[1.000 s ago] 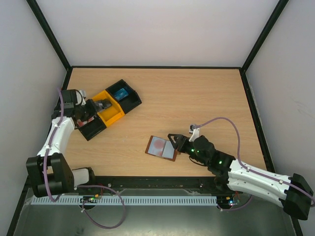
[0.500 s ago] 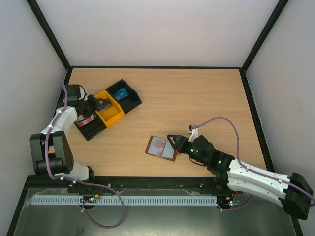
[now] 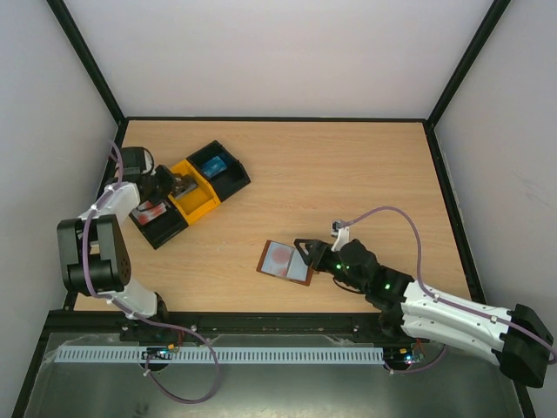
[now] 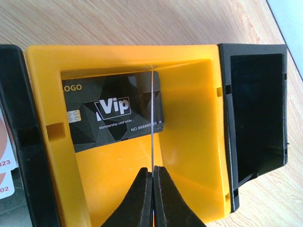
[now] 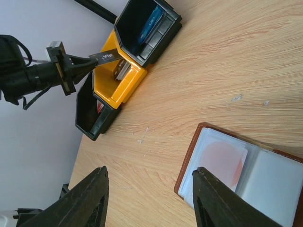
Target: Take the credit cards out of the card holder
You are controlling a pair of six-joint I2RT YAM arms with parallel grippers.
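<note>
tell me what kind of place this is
Probably a robot lab test cell: a wooden tabletop boxed in by white panels, two robot arms bolted at its near edge, and props: an open card holder and black and yellow trays.

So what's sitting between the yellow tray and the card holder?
Nothing, just bare wooden tabletop between the yellow tray and the card holder; the right wrist view shows it best.
</note>
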